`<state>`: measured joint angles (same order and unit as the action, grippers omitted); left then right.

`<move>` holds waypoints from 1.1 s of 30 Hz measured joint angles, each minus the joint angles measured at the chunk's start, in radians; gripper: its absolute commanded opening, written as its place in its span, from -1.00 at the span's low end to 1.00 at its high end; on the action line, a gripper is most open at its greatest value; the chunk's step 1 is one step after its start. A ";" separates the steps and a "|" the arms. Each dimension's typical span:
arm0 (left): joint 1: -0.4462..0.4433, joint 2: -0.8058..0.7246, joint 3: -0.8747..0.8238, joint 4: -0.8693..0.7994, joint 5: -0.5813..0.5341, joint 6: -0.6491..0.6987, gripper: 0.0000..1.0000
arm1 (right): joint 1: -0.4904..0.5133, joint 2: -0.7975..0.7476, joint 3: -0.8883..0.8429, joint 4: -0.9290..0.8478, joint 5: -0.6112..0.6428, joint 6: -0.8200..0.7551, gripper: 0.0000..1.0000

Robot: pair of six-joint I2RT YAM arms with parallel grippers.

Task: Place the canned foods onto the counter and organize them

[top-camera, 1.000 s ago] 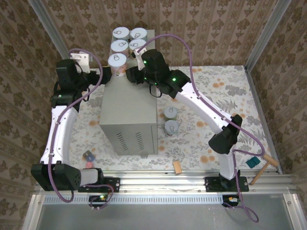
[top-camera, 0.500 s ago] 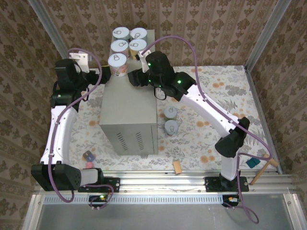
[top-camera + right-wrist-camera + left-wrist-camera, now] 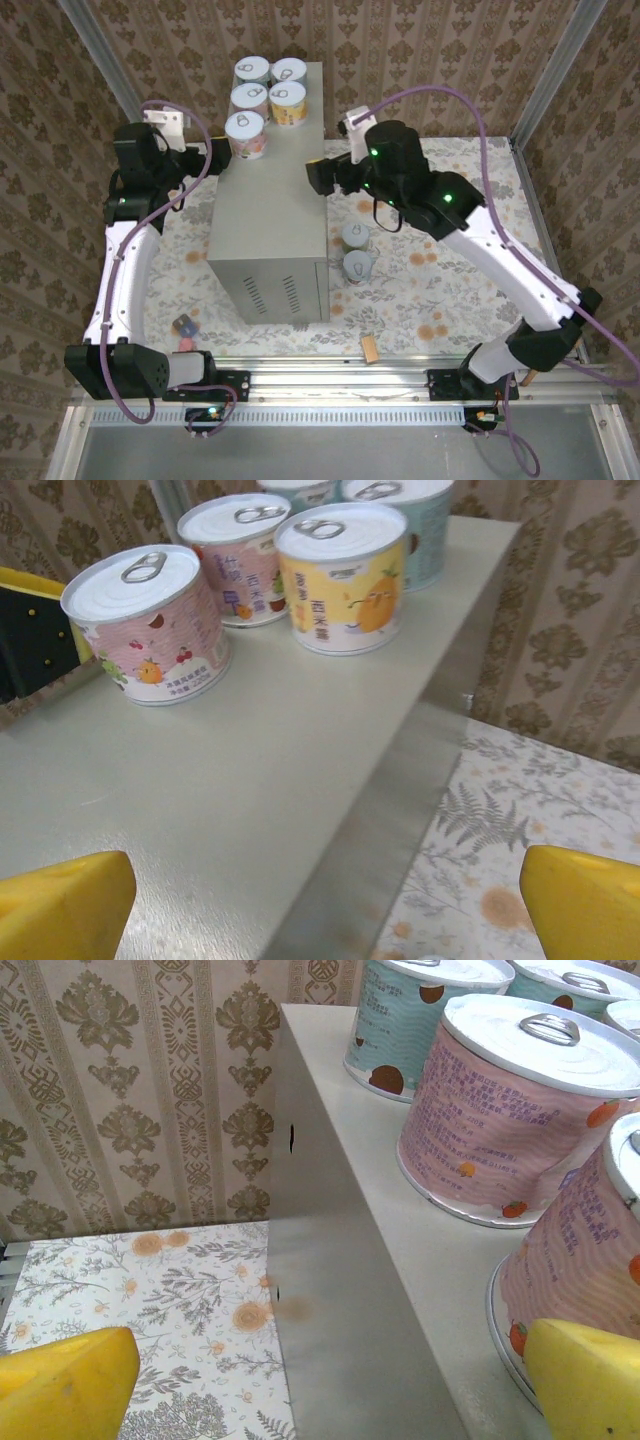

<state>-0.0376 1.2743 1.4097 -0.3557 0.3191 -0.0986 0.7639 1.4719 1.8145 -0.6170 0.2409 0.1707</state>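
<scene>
Now the right gripper [image 3: 320,910] has its fingers spread wide and empty. It has opened fully and drawn back to the right edge of the counter [image 3: 270,215]. The left gripper [image 3: 325,1380], also spread and empty, sits at the left edge just beside the nearest pink can [image 3: 245,132]. Five cans are grouped at the counter's far end. Two floor cans [image 3: 355,236] wait on the floral floor [image 3: 450,270]. Every can is upright, with its long axis vertical and its lid up.

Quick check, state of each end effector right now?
Left end effector: open, holding nothing.
Right end effector: open, holding nothing.
</scene>
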 measured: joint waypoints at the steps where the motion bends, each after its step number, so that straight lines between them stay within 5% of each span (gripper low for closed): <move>1: 0.000 0.000 0.000 0.000 0.000 0.000 1.00 | -0.001 -0.019 -0.014 -0.003 0.011 -0.003 1.00; 22: -0.018 -0.160 0.126 -0.223 0.024 0.006 1.00 | -0.045 -0.253 -0.303 -0.114 0.070 0.051 1.00; 33: -0.343 -0.200 0.277 -0.493 0.065 0.050 1.00 | -0.080 -0.259 -0.501 -0.150 0.059 0.174 1.00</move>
<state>-0.3801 1.0744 1.6871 -0.8486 0.3840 -0.0490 0.6838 1.2125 1.3132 -0.7673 0.2996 0.3447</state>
